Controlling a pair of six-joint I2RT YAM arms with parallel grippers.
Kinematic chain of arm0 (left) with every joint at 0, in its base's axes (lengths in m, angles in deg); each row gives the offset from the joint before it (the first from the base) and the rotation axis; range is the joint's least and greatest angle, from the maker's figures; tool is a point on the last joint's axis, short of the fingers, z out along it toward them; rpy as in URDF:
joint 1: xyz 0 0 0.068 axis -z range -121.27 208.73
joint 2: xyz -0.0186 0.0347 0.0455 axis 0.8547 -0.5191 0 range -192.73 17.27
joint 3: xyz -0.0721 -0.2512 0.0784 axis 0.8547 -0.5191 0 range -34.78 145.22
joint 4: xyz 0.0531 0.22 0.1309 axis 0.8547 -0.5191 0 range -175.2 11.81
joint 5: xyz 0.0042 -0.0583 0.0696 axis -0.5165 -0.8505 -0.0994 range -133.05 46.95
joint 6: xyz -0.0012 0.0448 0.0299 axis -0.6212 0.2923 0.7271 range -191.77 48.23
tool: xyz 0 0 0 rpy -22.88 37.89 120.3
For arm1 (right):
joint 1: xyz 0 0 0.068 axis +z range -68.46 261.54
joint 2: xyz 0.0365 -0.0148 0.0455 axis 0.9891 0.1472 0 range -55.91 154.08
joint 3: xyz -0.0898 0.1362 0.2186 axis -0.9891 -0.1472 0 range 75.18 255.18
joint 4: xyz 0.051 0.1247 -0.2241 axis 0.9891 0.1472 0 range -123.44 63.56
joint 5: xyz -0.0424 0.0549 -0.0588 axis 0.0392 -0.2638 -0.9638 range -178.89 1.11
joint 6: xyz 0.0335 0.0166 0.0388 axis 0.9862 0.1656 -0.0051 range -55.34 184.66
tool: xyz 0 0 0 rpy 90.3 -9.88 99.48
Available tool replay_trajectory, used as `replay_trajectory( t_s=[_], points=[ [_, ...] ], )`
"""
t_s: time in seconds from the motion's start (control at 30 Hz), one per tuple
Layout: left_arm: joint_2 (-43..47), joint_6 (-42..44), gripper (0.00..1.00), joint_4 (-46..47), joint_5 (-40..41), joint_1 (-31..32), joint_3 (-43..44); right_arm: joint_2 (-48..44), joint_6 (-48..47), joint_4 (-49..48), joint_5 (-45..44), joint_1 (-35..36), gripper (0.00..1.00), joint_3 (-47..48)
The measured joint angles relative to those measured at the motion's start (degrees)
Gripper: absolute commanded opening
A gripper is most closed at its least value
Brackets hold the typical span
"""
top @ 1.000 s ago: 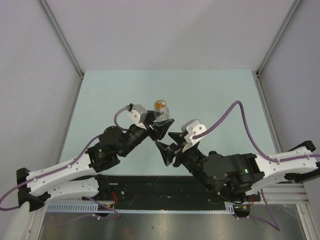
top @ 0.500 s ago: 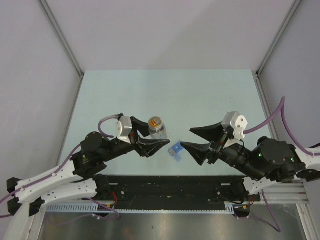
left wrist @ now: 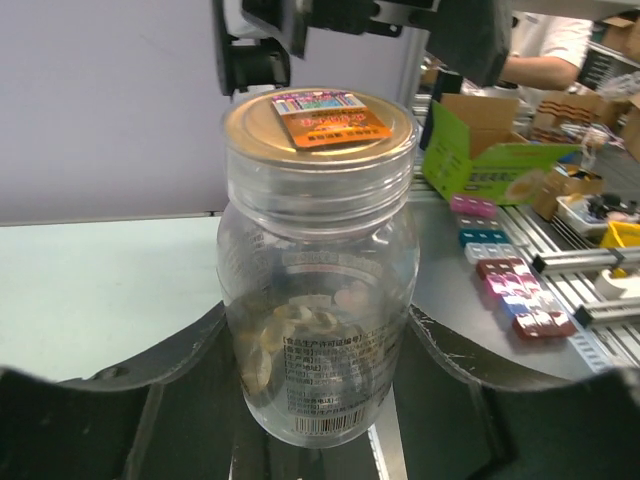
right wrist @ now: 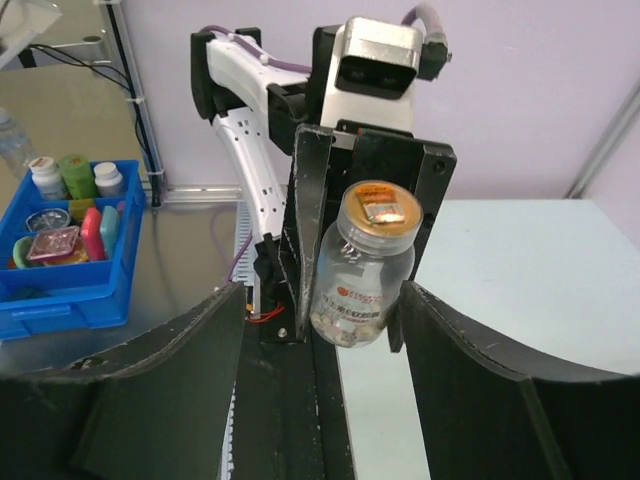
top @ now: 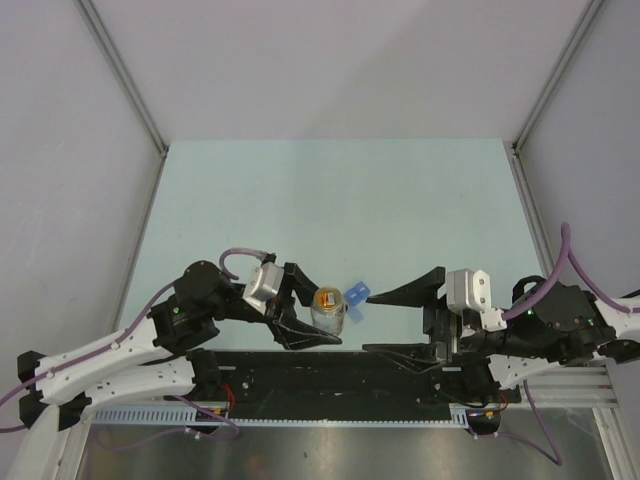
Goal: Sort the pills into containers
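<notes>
Near the table's (top: 400,200) front edge, holds an upright clear jar (top: 327,303) clamped in the left gripper (top: 318,310), blue pill box (top: 356,295) just right of it, close before the spread, empty right gripper (top: 368,324), jar crowding the box's left side

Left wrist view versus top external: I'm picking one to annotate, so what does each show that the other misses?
Only the left wrist view shows the pills low inside the jar and its printed label. Only the top external shows the blue pill box beside the jar and the whole open right hand. Both show the gold-lidded jar gripped in the left hand.
</notes>
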Motion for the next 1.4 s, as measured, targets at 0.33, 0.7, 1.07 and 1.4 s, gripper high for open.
replay_trajectory(
  t_s=[0.33, 0.7, 1.07, 1.4],
  points=[
    [-2.1, 0.02, 0.0, 0.61, -6.36, 0.85, 0.87, 1.31, -0.33, -5.68, 1.81, -2.29, 0.7, -1.11],
    [-2.25, 0.04, 0.01, 1.03, -5.92, 0.92, 1.01, 4.46, 8.13, -9.62, 14.45, -16.9, 0.67, -1.62],
    [-2.19, 0.11, 0.0, 1.2, -5.86, 0.92, 1.01, 6.23, 11.45, -11.72, 21.75, -18.51, 0.62, -1.64],
    [-2.14, 0.15, 0.0, 1.2, -6.05, 1.14, 1.01, 7.78, 12.37, -12.35, 23.21, -18.78, 0.44, -1.64]
  ],
)
